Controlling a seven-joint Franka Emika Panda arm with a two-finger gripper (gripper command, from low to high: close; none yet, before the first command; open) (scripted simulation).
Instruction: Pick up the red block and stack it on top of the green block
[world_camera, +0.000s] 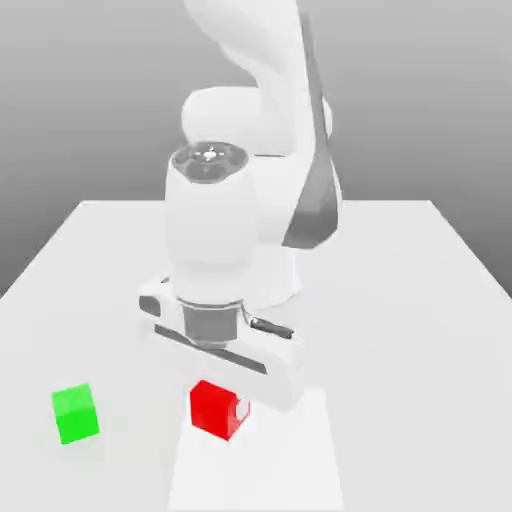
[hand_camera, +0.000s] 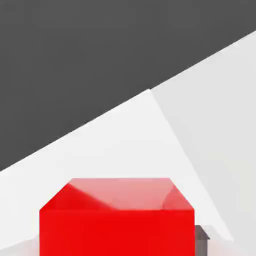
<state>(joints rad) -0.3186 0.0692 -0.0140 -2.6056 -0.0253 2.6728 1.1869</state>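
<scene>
1. You had the red block (world_camera: 213, 409) pinched between the two fingers of the gripper (world_camera: 222, 407), above or on the pale patch (world_camera: 290, 455); whether it was clear of the surface, you couldn't tell.
2. Your grasp looked done; carrying, stacking and release were left. The green block (world_camera: 76, 413) sat apart, toward the exterior view's left, with nothing on top.
3. Your red block was a cube, so it had no long axis. It looked upright, turned askew to the pale patch, its sides squared with the hand.
</scene>
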